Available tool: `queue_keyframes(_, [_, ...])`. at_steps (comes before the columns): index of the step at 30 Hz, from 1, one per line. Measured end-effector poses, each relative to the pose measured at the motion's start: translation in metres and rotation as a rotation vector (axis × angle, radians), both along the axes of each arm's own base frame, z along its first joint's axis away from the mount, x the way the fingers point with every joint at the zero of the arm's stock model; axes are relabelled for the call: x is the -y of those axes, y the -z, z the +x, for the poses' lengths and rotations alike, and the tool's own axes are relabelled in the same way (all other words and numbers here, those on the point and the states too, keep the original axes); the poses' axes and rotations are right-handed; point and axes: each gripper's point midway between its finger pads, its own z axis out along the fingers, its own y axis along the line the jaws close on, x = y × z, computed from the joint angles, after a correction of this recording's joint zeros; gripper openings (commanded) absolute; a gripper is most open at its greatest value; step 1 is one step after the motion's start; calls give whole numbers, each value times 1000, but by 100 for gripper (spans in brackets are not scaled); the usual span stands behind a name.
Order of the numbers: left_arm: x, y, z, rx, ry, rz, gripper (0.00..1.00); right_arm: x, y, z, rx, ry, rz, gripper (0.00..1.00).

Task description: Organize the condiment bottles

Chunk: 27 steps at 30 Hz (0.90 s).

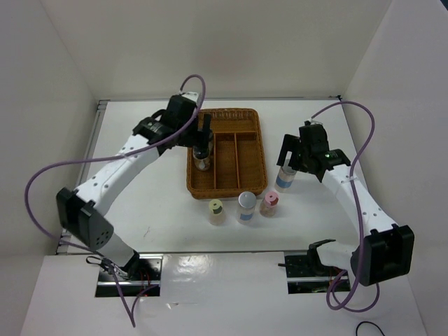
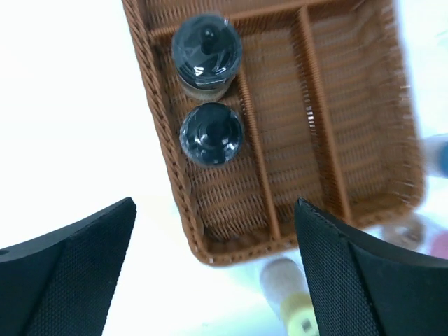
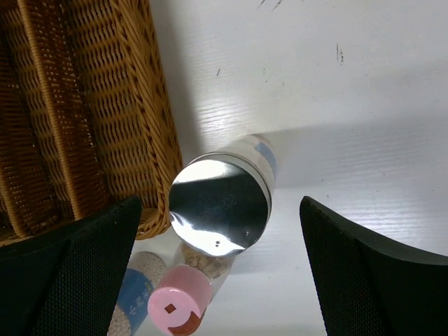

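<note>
Both are being held spread apart: the left gripper [image 2: 213,210] above two dark-capped shakers [image 2: 211,134] in the wicker tray [image 2: 364,126], upper left; the right gripper [image 3: 220,206] over a grey-topped cylinder [image 3: 222,196].

No words, nos. or signs can be read anywhere. One white bottle [image 1: 285,178], right of the tray [image 1: 227,190], has a blue label, but it's too small & blurry to read. Same w/ the other white bottle [image 1: 246,208], in front of the tray. In the right wrist view the first bottle's blue label shows only as a plain strip on its side, no letters.
</note>
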Motion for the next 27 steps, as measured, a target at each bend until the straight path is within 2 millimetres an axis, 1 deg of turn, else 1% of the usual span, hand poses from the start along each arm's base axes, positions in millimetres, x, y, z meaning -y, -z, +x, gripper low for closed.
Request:
queue_keyframes(2, [-7, -28, -12, 54, 2, -39, 100, -1, 3, 0, -9, -1, -3, 98])
queue_keyframes(4, [-12, -49, -20, 99, 6, -72, 100, -1, 9, 1, -27, 1, -13, 98])
queue_keyframes(5, [-14, -57, -23, 115, 6, -85, 100, -1, 12, 2, -38, 2, -17, 98])
queue_keyframes(6, [-16, -60, -26, 122, 6, -92, 100, 0, 16, 2, -49, 5, -24, 96])
queue_keyframes(8, [-22, -58, -32, 118, 2, -95, 100, 1, 22, 3, -69, 9, -34, 93])
queue_keyframes(10, [-27, -48, -37, 92, -2, -91, 100, 1, 26, 3, -81, 11, -41, 93])
queue_keyframes(13, [-34, -29, -44, 39, -12, -86, 100, 0, 28, 3, -87, 8, -47, 88])
queue_keyframes(14, [-37, -23, -46, 22, -18, -85, 100, 0, 28, 3, -87, 9, -47, 85])
queue_keyframes(16, [-41, -18, -48, 5, -26, -86, 100, 0, 29, 3, -88, 10, -48, 81])
queue_keyframes(19, [-48, -15, -49, -1, -41, -93, 100, 1, 32, 4, -98, 17, -52, 80])
queue_keyframes(24, [-56, -19, -50, 9, -53, -112, 100, -1, 38, 4, -117, 12, -58, 80])
queue_keyframes(25, [-57, -19, -51, 10, -55, -113, 100, -1, 38, 4, -117, 10, -59, 75])
queue_keyframes(27, [-58, -18, -51, 8, -54, -117, 100, -2, 38, 4, -117, 12, -59, 72])
